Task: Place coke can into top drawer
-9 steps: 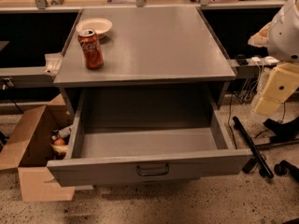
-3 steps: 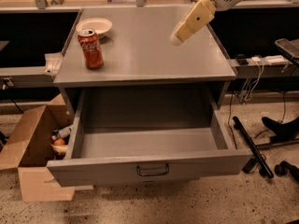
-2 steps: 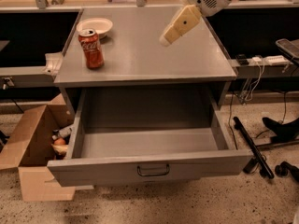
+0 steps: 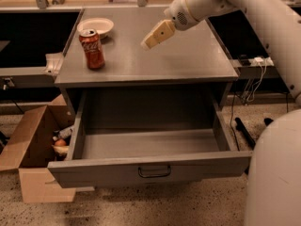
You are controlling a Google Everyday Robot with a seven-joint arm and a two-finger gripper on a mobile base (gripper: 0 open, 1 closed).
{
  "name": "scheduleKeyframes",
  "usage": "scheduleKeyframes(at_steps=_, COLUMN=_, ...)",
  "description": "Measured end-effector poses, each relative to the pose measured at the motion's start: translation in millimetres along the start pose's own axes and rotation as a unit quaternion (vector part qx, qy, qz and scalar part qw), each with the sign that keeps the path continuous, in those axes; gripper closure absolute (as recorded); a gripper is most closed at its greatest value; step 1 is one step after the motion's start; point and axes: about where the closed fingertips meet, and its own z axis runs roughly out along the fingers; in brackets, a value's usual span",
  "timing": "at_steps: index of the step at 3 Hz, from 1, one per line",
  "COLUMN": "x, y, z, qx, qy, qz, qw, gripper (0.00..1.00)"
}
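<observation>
The white arm (image 4: 254,13) comes in from the upper right and bends down to the left over the bench (image 4: 188,60). At its end the cream gripper (image 4: 148,42) hangs above the bench top without touching it. It is tilted, with its tip pointing down and to the left. It is seen from the side as one wedge shape, so I cannot tell if the jaws are apart or together. Nothing is held in them.

There is one red can (image 4: 92,49). It stands upright on the bench to the left of the jaws, near the left front edge, clearly apart from them. Its silver top is visible and the white lettering faces the camera. There is one white bowl (image 4: 96,26), to the left of the jaws and further back, just behind the can.

There is one drawer (image 4: 94,173), below the jaws and toward the camera. It is pulled out wide and its grey floor is bare. One dark handle (image 4: 154,172) sits at the centre of its front panel.

One brown cardboard box (image 4: 33,140) stands on the floor, far down to the left of the jaws and beside the drawer. It is open, with some small things inside that I cannot identify. A large white part of the robot body (image 4: 275,173) fills the lower right corner.
</observation>
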Motion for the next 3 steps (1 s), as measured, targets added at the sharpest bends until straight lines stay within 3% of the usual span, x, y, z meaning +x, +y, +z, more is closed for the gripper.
scheduleKeyframes(at_steps=2, x=-8.4, y=-10.2, z=82.4, qx=-0.004, qy=-0.058, qz=0.012, qw=0.9982, gripper=0.00)
scheduleKeyframes(at_steps=3, x=-8.4, y=-10.1, z=82.5, qx=-0.004, qy=-0.058, qz=0.012, qw=0.9982, gripper=0.00)
